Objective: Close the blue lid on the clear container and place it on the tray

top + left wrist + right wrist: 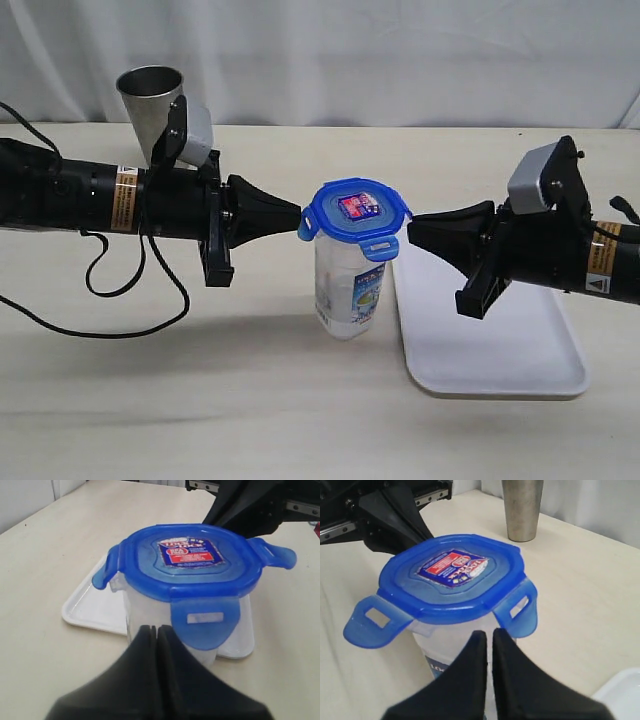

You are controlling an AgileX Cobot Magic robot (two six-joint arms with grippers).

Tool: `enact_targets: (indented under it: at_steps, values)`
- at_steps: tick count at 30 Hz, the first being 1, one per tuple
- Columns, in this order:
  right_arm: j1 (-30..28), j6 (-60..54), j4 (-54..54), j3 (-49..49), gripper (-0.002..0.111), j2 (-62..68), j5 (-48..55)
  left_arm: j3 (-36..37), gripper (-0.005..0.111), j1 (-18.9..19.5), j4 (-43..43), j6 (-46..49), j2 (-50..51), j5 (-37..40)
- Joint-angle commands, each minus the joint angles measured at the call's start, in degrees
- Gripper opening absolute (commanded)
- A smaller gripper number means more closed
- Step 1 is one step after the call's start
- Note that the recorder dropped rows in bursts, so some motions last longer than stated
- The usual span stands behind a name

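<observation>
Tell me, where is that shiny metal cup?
In the exterior view the steel cup stands at the far left behind the left arm, apart from the clear container.

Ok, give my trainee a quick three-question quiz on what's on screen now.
1. True or false: the container stands on the table, beside the tray.
2. The lid sits: A on the tray, B on the container, C on the table.
3. What stands at the back left in the exterior view?
Key: 1 true; 2 B; 3 a steel cup.
</observation>
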Motion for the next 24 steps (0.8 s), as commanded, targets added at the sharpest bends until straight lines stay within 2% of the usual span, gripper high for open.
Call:
enact_targets:
  at_steps: [1, 12, 24]
  values:
    - [0.09, -0.43, 0.64, -0.35, 0.004, 0.12, -0.03, -0.15, 0.0, -0.02, 0.48, -1.09, -0.55, -0.34]
    - [0.09, -2.37, 6.0, -0.8, 0.004, 1.76, 0.19, -0.15, 0.0, -0.02, 0.58, -1.43, -0.55, -0.82]
    - [0.09, -1.75, 6.14, -2.23, 0.004, 3.6, 0.06, -0.15, 0.0, 0.08, 0.85, -1.67, -0.59, -1.66]
